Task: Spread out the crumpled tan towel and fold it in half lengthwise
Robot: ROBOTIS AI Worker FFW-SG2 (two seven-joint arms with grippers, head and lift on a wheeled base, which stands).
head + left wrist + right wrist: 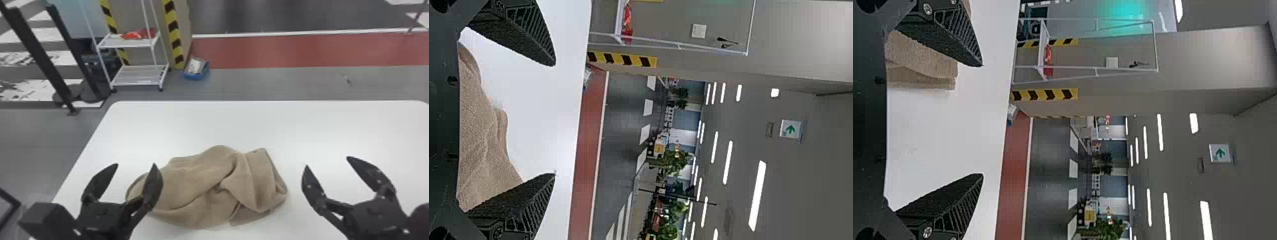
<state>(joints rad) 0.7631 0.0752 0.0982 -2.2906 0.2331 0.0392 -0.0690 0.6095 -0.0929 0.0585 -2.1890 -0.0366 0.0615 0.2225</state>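
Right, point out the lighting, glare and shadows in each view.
Head view: sheen on the white table, shadow in folds of the tan towel; left wrist view: ceiling lights glowing white; right wrist view: ceiling lights too, plus a teal glow.

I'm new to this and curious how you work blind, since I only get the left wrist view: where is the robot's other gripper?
Observer: By the head view, the right gripper hangs to the right of the towel, without touching it.

Visitor: Good to know! Does the towel hang over the table's left edge?

Observer: No, a bare strip of the table lies between the towel and that edge.
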